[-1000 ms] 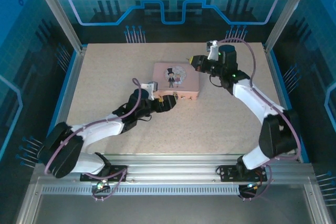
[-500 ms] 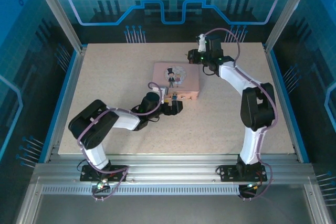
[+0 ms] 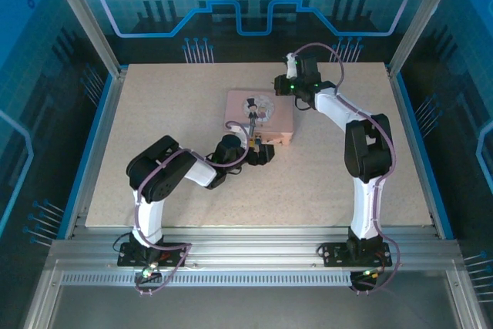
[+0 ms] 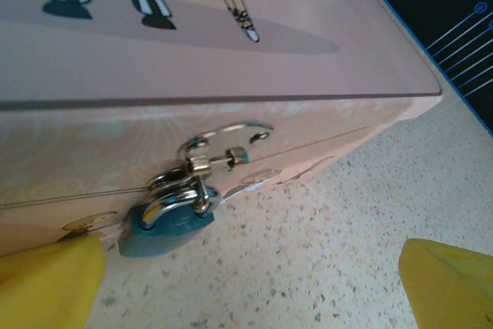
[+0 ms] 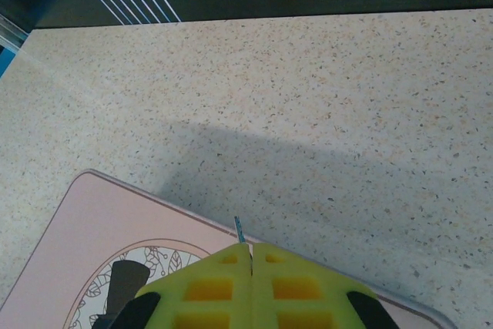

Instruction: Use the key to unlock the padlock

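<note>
A pink box (image 3: pixel 258 115) with a cartoon couple on its lid sits on a speckled table (image 5: pixel 308 75), and two robot arms reach toward it. The padlock (image 4: pixel 166 227), tiny with a bluish body, hangs by its silvery shackle from the metal clasp (image 4: pixel 229 132) on the box's near front face. Its body sits low, at the foot of that face.

The left gripper (image 4: pixel 246 294) sits just in front of that face. Its yellow fingertips (image 4: pixel 46 283) are spread wide with nothing between them, and the lock lies closer to one fingertip than the other. It looks placed to close on the lock body and steady it.

The right gripper (image 5: pixel 252 256) hovers over the box's far right corner, its two yellow fingers pressed tightly together. A thin sliver of metal pokes out from their seam. This is most likely the tip of the key (image 5: pixel 239 228), pinched so that its blade points forward, ready for insertion.

Key and lock are on opposite sides of the box, so the key has yet to be carried round to the front face. The keyhole is not visible.
</note>
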You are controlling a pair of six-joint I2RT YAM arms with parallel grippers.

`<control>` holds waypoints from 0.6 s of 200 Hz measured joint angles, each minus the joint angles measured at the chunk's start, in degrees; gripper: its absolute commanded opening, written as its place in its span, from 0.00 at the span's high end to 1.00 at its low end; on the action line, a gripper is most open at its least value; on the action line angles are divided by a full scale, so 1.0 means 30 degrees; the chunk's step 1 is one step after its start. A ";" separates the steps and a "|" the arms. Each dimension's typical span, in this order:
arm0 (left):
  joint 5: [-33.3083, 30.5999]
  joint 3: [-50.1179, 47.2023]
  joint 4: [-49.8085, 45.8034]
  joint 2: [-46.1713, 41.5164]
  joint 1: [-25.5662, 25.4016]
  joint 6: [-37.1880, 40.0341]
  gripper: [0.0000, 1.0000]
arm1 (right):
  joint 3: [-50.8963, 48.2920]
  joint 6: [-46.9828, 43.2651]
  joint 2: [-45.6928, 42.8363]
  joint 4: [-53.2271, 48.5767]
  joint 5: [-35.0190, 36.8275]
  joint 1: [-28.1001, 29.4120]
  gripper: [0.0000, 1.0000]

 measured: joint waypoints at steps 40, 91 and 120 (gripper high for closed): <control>0.0634 0.0321 0.0903 0.0678 0.0007 0.0044 0.12 | -0.0007 -0.0277 0.0415 0.0000 0.0000 0.0051 1.00; 0.2222 0.0321 0.2390 0.1282 0.0277 -0.0204 0.21 | -0.0197 -0.0444 0.0678 0.0007 0.0131 0.0262 1.00; 0.2710 0.0321 0.3351 0.1428 0.0554 -0.0656 0.28 | -0.0510 -0.0532 0.0678 0.0146 0.0146 0.0423 1.00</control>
